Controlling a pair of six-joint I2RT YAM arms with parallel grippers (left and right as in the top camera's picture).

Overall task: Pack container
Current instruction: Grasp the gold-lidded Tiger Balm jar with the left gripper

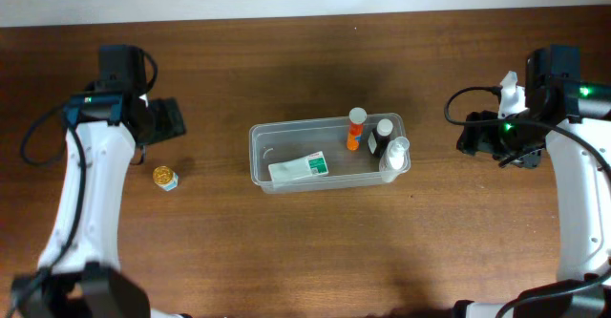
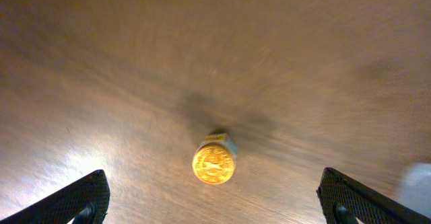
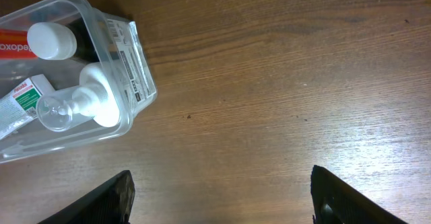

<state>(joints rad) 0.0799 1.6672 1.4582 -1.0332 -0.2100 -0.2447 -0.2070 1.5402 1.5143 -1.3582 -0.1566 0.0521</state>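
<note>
The container sits mid-bench, holding bottles and a box. Both hands are released and empty: the left hand near a gold-lidded jar, the right hand right of the container.

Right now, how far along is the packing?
Mostly done: the container holds an orange bottle, a dark bottle, a pump bottle and a box. In hand: nothing; left fingers and right fingers are open. Remaining: the gold-lidded jar on the table, below the left fingers.
</note>
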